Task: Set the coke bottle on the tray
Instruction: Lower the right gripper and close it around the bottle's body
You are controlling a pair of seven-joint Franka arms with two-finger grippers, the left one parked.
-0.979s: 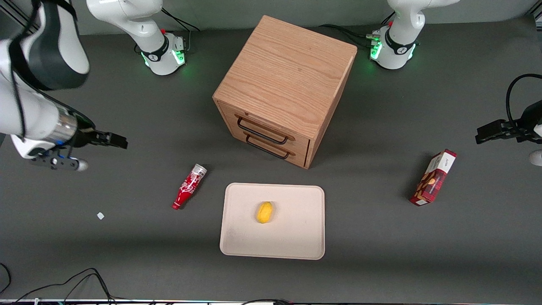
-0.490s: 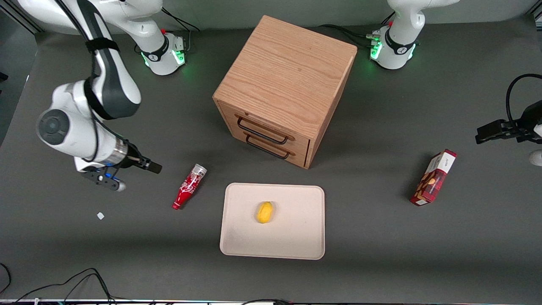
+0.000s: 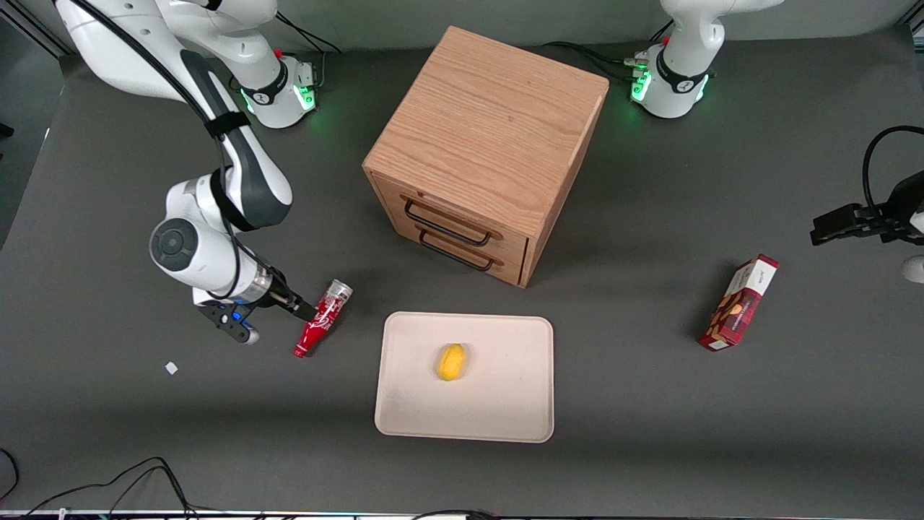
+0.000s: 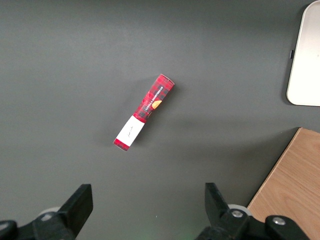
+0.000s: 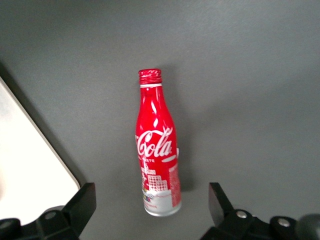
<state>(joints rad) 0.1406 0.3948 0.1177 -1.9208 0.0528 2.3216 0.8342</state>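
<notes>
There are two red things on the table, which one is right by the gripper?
The coke bottle, lying on its side beside the tray, with the open gripper over it. The red snack box lies toward the parked arm's end.

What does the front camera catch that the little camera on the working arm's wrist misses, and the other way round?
Only the front view shows the wooden cabinet, the lemon on the tray, and the red snack box. Only the right wrist view shows the bottle's white script logo and the open tool straddling its silvery base. Both show the coke bottle lying beside the tray.
</notes>
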